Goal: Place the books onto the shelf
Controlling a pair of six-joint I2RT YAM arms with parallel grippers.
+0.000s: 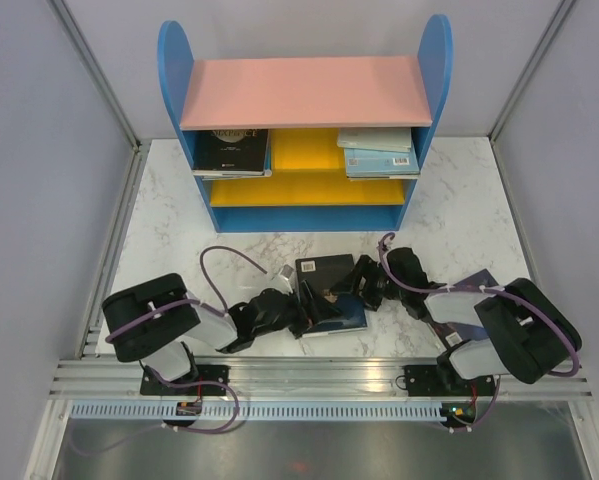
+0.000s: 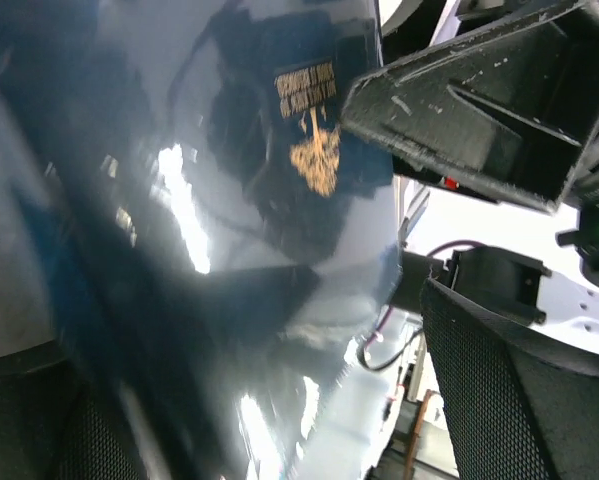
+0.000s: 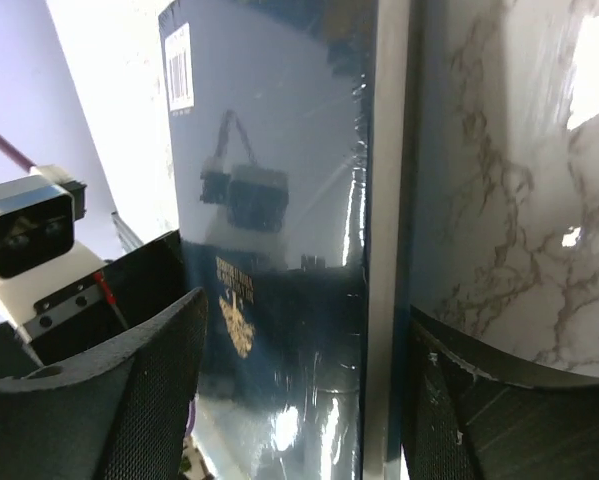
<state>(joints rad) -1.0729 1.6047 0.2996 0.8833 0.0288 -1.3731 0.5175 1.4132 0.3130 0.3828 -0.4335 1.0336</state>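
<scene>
The shelf [image 1: 174, 60] stands at the far side of a white, grey-veined marble-look table [image 1: 459, 210]. It has two rounded blue side panels, a flat matte pink top board and yellow boards below. On its upper yellow board a black paperback [image 1: 231, 150] lies flat at the left end and a small stack of pale blue ones [image 1: 379, 155] lies flat at the right end, with bare yellow between them. The remaining books sit at the near side of the table: a navy one between the two arms and another dark one at the right, by the right arm. The left gripper [image 1: 301, 300] reaches in from the left, its jaws spread wide, and its dark mesh-textured pads [image 2: 519, 400] frame a glossy navy cover [image 2: 179, 250] that fills the left wrist view. That cover is streaked with bright glare and shows a gold emblem. I cannot tell whether these pads touch the book. The right gripper [image 1: 364, 290] comes in from the right. Its jaws stand apart on either side of the navy book's thin pale edge [image 3: 384, 250], one mesh pad [image 3: 109, 400] on the shiny cover side and the other on the marble side. A white barcode label [image 3: 180, 65] sits at the cover's corner. Whether these pads press the book is not clear.
</scene>
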